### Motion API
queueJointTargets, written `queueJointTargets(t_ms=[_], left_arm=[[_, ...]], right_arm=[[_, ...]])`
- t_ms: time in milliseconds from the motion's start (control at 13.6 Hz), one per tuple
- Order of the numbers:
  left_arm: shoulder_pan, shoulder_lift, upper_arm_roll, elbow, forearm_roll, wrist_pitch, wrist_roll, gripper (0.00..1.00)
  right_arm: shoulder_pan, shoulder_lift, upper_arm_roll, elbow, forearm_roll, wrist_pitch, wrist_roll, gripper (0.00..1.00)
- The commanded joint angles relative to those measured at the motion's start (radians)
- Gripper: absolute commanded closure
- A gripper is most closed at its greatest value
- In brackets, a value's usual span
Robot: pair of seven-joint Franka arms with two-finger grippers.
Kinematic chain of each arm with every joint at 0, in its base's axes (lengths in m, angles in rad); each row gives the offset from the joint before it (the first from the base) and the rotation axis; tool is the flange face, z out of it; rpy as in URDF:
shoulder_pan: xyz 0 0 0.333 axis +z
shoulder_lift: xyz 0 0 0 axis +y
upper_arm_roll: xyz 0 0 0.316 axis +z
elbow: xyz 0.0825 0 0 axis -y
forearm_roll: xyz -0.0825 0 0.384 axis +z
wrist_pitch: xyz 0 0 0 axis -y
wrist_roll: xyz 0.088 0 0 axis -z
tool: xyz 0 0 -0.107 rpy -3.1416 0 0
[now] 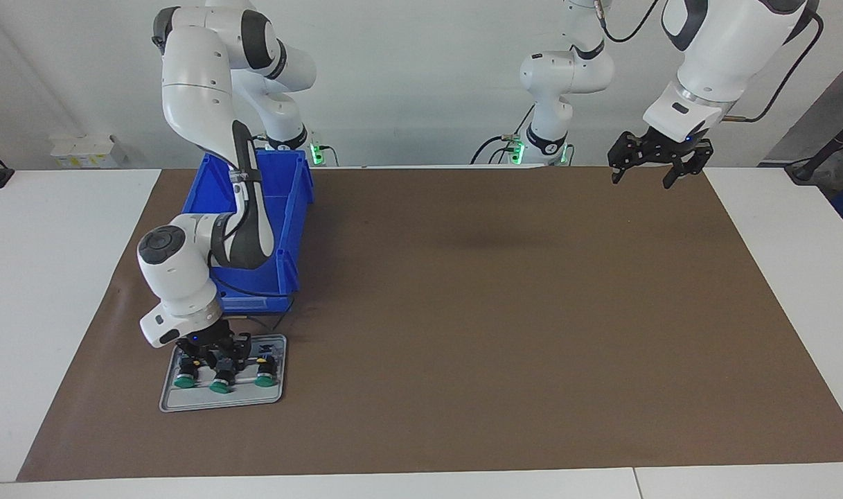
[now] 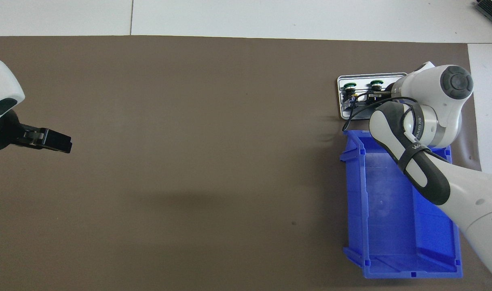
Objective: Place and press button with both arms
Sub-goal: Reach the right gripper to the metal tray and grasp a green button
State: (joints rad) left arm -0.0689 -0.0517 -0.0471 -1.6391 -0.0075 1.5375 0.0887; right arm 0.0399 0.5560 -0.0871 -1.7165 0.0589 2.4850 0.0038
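Three green-capped buttons lie side by side in a small grey tray (image 1: 185, 403) on the brown mat, toward the right arm's end of the table. The middle button (image 1: 220, 386) lies between two others (image 1: 183, 380) (image 1: 264, 380). My right gripper (image 1: 213, 355) is down in the tray, right over the buttons' black bodies. In the overhead view two buttons (image 2: 349, 85) (image 2: 376, 83) show in the tray (image 2: 371, 75); the right arm's wrist hides the third. My left gripper (image 1: 660, 172) is open and empty, held high over the mat at the left arm's end, also in the overhead view (image 2: 55, 141).
A big blue bin (image 1: 286, 201) (image 2: 391, 226) stands beside the tray, nearer to the robots, under the right arm's forearm; it looks empty. The brown mat (image 1: 497, 312) covers most of the white table.
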Motion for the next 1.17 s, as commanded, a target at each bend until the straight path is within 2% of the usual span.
queueJointTargets(t_ms=[0, 220, 440, 807, 1100], left_arm=[[0.015, -0.016, 0.0, -0.007, -0.002, 0.004, 0.013, 0.0], [0.015, -0.016, 0.0, -0.007, -0.002, 0.006, 0.014, 0.0], [0.015, -0.016, 0.0, -0.007, 0.0, 0.007, 0.016, 0.0], [0.018, -0.016, 0.0, -0.007, -0.002, 0.009, -0.009, 0.0], [0.021, -0.014, 0.001, -0.001, -0.005, 0.009, -0.101, 0.0]], right_arm=[[-0.006, -0.011, -0.003, 0.027, -0.002, -0.014, -0.033, 1.0], [0.005, -0.025, -0.014, 0.159, 0.001, -0.159, 0.045, 1.0], [0.017, -0.056, -0.014, 0.303, -0.017, -0.391, 0.366, 1.0], [0.148, -0.154, -0.013, 0.318, -0.097, -0.567, 1.019, 1.0], [0.306, -0.174, -0.002, 0.298, -0.128, -0.597, 1.583, 1.0]])
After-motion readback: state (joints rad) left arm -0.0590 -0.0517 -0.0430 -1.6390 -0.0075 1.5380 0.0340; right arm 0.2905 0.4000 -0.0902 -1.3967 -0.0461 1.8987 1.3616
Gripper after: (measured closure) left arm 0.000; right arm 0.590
